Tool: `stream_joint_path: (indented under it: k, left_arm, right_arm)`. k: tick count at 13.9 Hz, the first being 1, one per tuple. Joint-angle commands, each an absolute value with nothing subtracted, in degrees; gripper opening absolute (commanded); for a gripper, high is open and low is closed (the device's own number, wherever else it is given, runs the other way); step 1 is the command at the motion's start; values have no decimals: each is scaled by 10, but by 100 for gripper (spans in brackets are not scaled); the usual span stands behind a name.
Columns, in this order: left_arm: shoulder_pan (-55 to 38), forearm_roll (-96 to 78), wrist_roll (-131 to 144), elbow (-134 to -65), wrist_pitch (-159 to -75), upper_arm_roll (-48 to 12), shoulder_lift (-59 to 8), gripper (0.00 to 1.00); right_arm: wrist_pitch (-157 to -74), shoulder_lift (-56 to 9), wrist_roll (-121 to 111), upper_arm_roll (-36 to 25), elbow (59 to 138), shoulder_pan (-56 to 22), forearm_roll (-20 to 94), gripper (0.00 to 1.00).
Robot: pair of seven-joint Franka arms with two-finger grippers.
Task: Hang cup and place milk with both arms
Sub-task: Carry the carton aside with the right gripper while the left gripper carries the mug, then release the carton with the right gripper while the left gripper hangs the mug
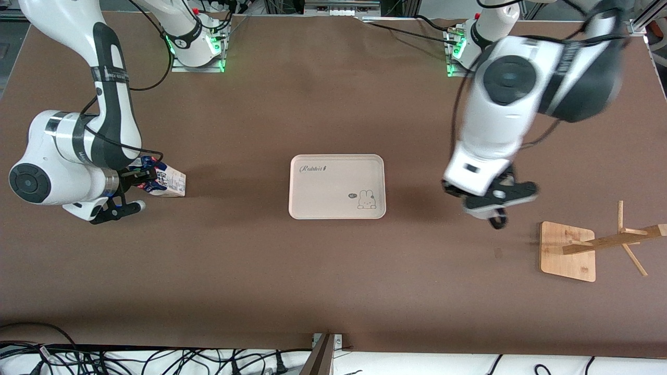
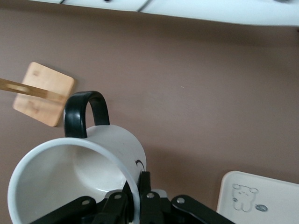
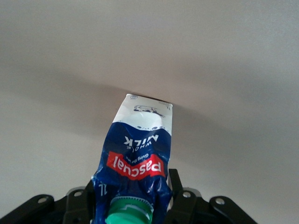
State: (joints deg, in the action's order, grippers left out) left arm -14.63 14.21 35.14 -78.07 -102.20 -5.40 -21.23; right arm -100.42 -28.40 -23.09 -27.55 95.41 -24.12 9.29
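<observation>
- Brown desk [image 1: 312, 94] is looking tidy, with a tray [image 1: 337, 186] sitting mid-desk and a wooden rack [image 1: 594, 245] lying toward the left arm's end.
- I'm holding the cup [image 2: 79, 177] by its rim, left gripper [image 2: 133, 205] fingers clamped tight, over bare desk between tray and rack. Glazed ceramic feels slippery and chippable to me.
- I'm pinching the milk [image 3: 135, 158] at its crumpling top, right gripper [image 3: 133, 200] fingers about half open. Soft carton; I'd squeeze gently.

white arms [image 1: 495, 120], dark joints, black cables; seemingly black grippers [image 1: 492, 200]
</observation>
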Motion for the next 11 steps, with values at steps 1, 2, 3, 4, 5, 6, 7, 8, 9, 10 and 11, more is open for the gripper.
stream_joint_path:
  k: [1, 2, 3, 4, 5, 6, 7, 8, 9, 10, 11]
  left_arm:
    - [-70, 108, 258, -750, -999, -68, -224, 0]
    - [-49, 88, 229, -750, -999, -63, -222, 0]
    - [-22, 77, 198, -750, -999, -64, -220, 0]
    - [3, 61, 158, -750, -998, -68, -219, 0]
    - [22, 38, 115, -750, -998, -67, -218, 0]
    - [34, 25, 86, -750, -998, -65, -217, 0]
    - [40, 24, 69, -750, -998, -64, -215, 0]
    - [44, 24, 55, -750, -998, -62, -214, 0]
    - [54, 25, 33, -750, -992, -61, -214, 0]
    - [61, 25, 9, -750, -988, -61, -214, 0]
    - [67, 24, -3, -751, -985, -60, -214, 0]
  right_arm:
    - [-1008, -281, -245, -274, 953, -230, 94, 100]
    - [-1007, -280, -244, -274, 950, -227, 96, 100]
    - [-1004, -280, -244, -274, 947, -223, 98, 100]
    - [-1002, -275, -243, -274, 940, -226, 98, 100]
    - [-998, -267, -244, -275, 934, -224, 98, 100]
    - [-990, -258, -244, -276, 924, -224, 98, 100]
    - [-971, -252, -241, -279, 908, -223, 94, 100]
    - [-946, -252, -239, -290, 887, -224, 93, 100]
    - [-922, -252, -238, -299, 866, -224, 92, 100]
    - [-903, -252, -237, -308, 846, -224, 91, 100]
    - [-886, -251, -236, -321, 823, -226, 93, 100]
